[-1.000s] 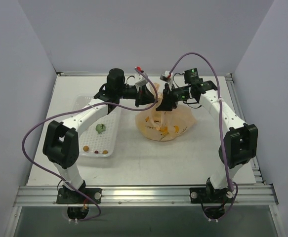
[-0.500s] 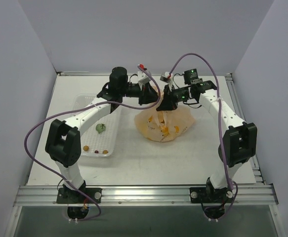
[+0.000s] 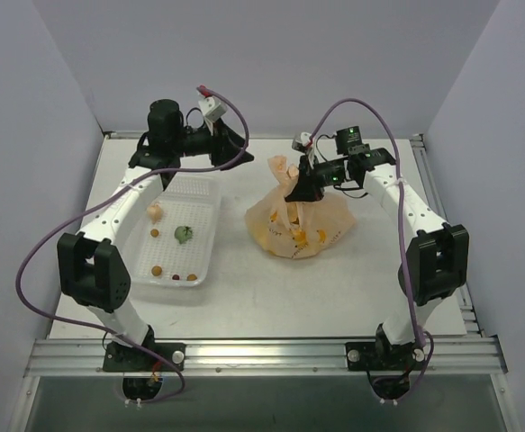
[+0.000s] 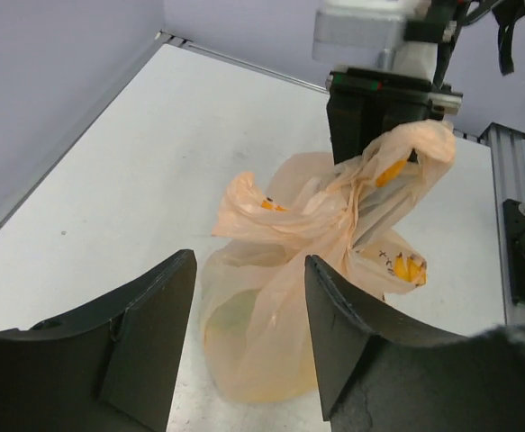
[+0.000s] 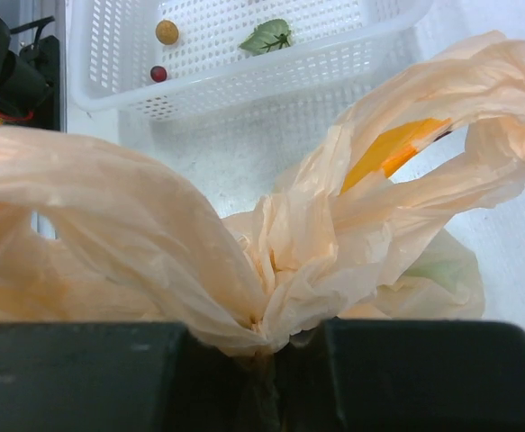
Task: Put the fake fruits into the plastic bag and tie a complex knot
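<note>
The peach-orange plastic bag (image 3: 305, 219) sits right of the table's centre, its top gathered into a twisted neck with handle loops sticking up. My right gripper (image 3: 293, 185) is shut on that neck (image 5: 276, 335). The fake fruits are inside the bag and mostly hidden. One pale green round shape (image 4: 229, 321) shows through the film. My left gripper (image 3: 233, 142) hangs open and apart from the bag, just to its left. In the left wrist view the bag (image 4: 285, 270) lies beyond its spread fingers (image 4: 149, 328), with nothing between them.
A white mesh tray (image 3: 206, 236) lies left of the bag, holding a dark-green leafy piece (image 3: 183, 234), a small peach bit (image 3: 155, 212) and tiny brown bits (image 3: 157, 269). Grey walls close in the table on three sides.
My left gripper opened, let go of the bag's top, and moved a short way off to the left. The right gripper stayed shut on the bag's neck, and a handle loop now stands free.
</note>
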Robot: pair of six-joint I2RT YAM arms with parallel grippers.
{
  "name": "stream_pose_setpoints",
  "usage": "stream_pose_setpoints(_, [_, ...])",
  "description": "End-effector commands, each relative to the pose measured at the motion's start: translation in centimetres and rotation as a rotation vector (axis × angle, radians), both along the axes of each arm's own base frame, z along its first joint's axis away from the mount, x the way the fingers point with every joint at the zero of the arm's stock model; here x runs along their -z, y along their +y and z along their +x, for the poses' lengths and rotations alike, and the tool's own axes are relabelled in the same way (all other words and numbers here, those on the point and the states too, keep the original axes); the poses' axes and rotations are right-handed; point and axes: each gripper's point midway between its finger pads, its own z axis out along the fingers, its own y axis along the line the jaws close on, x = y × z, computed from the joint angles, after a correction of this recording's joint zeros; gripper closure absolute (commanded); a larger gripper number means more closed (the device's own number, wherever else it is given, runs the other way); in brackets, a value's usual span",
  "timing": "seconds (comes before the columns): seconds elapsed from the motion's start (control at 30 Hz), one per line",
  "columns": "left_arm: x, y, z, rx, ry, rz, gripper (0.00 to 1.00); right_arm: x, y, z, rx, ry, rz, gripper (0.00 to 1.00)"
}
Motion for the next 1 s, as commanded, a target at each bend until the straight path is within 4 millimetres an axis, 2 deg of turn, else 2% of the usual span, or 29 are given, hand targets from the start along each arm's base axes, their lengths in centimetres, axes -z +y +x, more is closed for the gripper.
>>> stream_pose_setpoints(0.0, [-0.6, -1.0, 0.5, 0.008, 0.106, -0.003, 0.37, -2.4, 0.6, -1.5, -0.083, -0.133, 0.044, 1.0])
stream_pose_setpoints(0.1, [-1.2, -1.7, 0.8, 0.024, 0.187, -0.035, 0.32, -2.3, 0.7, -1.9, -0.119, -0.225, 0.019, 1.0])
stream_pose_setpoints(0.23, [-0.1, -2.7, 1.3, 0.044, 0.273, -0.046, 0.29, -2.5, 0.9, -2.3, -0.163, -0.32, 0.004, 1.0])
stream_pose_setpoints(0.27, [0.1, -3.0, 1.3, 0.051, 0.264, -0.035, 0.29, -2.5, 0.9, -2.4, -0.167, -0.328, 0.002, 1.0])
stream_pose_setpoints(0.3, [1.2, -3.2, 1.0, 0.072, 0.305, -0.017, 0.29, -2.7, 0.9, -2.5, -0.171, -0.343, -0.001, 1.0])
stream_pose_setpoints(0.33, [0.9, -3.4, 0.9, 0.086, 0.302, -0.015, 0.29, -2.6, 1.0, -2.7, -0.18, -0.352, -0.002, 1.0])
stream_pose_setpoints(0.4, [1.8, -3.8, 0.7, 0.112, 0.344, -0.005, 0.29, -2.5, 1.0, -2.9, -0.192, -0.383, -0.012, 1.0])
stream_pose_setpoints(0.63, [1.3, -4.2, -0.8, 0.222, 0.356, -0.045, 0.37, -2.3, 1.0, -3.1, -0.198, -0.394, -0.028, 1.0])
stream_pose_setpoints(0.77, [0.8, -4.1, -1.6, 0.247, 0.408, -0.09, 0.36, -2.2, 1.0, -3.0, -0.199, -0.396, -0.033, 1.0])
stream_pose_setpoints(0.8, [0.2, -4.0, -1.4, 0.252, 0.352, -0.116, 0.36, -2.1, 0.9, -2.9, -0.2, -0.395, -0.035, 1.0])
stream_pose_setpoints(0.97, [-0.7, -4.0, -1.6, 0.277, 0.374, -0.151, 0.33, -2.0, 1.0, -2.9, -0.203, -0.398, -0.037, 1.0])
